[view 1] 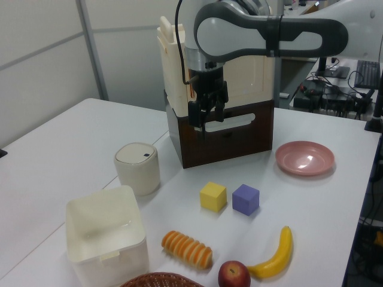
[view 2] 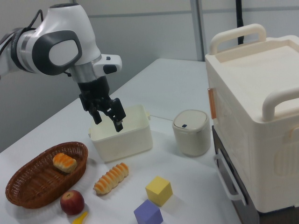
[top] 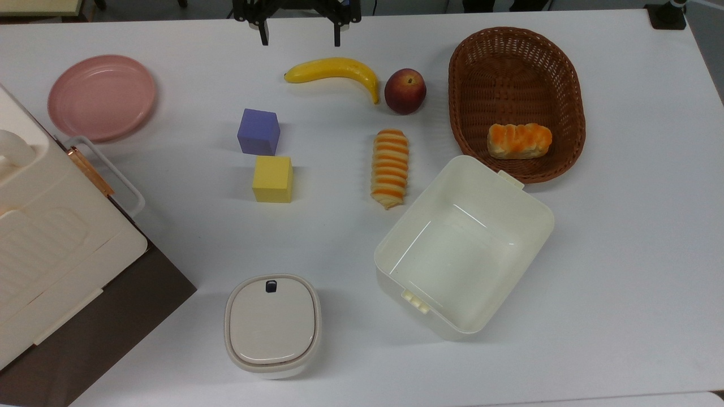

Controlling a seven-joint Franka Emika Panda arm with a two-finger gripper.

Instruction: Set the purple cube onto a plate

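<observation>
The purple cube [top: 258, 131] [view 1: 246, 199] [view 2: 148, 213] rests on the white table, right beside a yellow cube [top: 272, 179] of the same size. At the top view's far left lies the pink plate [top: 102, 97] [view 1: 304, 158], with nothing on it. My gripper [top: 300, 35] [view 1: 205, 122] [view 2: 108, 122] hangs open and empty high above the table. In the top view it sits at the upper edge, above the banana and well apart from the cube.
A banana [top: 334, 70], an apple [top: 405, 90] and a striped bread roll [top: 389, 168] lie mid-table. A wicker basket [top: 571, 85] holds a bun [top: 519, 140]. An open white tub [top: 526, 195], a lidded canister [top: 272, 324] and a large cream box [top: 51, 226] stand nearby.
</observation>
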